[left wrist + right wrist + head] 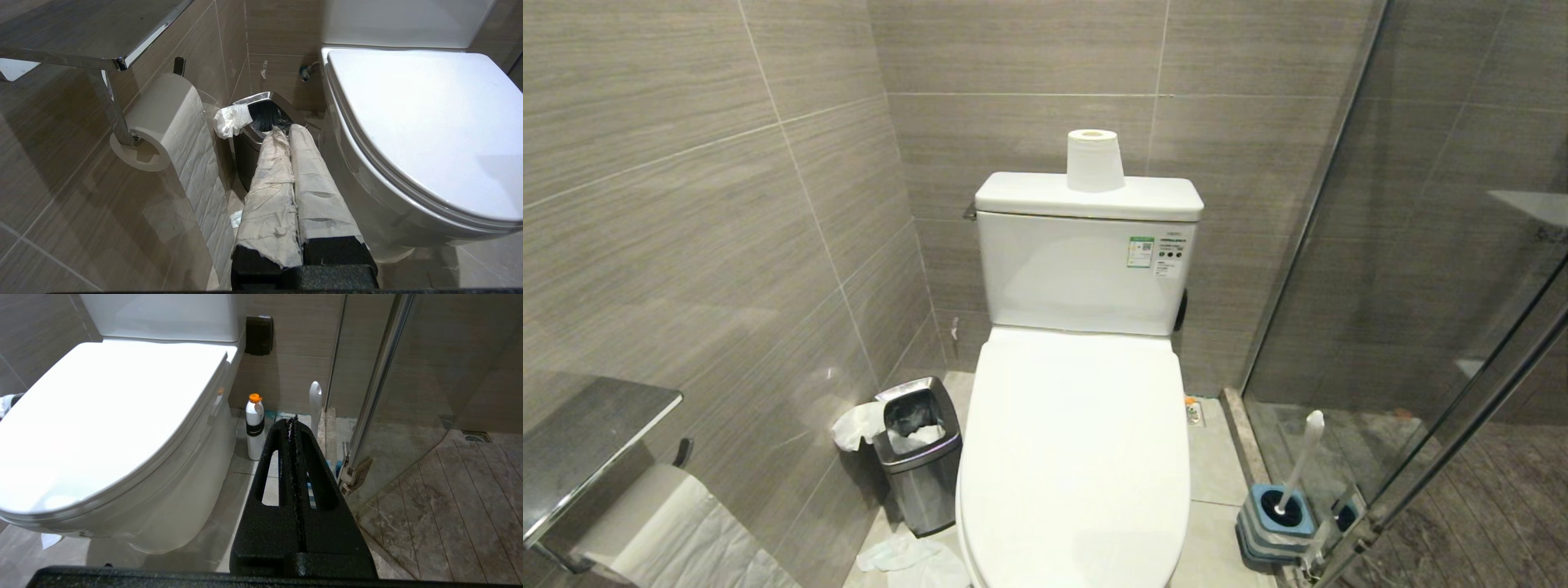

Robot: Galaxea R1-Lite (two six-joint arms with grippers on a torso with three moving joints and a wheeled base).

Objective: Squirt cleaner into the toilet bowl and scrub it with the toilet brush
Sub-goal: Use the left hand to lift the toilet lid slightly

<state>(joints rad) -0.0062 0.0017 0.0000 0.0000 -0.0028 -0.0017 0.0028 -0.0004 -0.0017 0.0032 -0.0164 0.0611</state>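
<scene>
The toilet bowl (1078, 457), lid down, sits between the closed, empty left gripper (288, 132) and closed, empty right gripper (292, 420), with the toilet brush (315, 402) just beyond the right jaws' tips.

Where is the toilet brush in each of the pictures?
Head view: the toilet brush stands in its blue holder on the floor, at the lower right, right of the toilet and against the glass shower door.
Left wrist view: not in it.
Right wrist view: only its white handle tip shows, poking up behind the right gripper, beside the glass door.
Shared landmark: the closed white toilet lid is in all three.
</scene>
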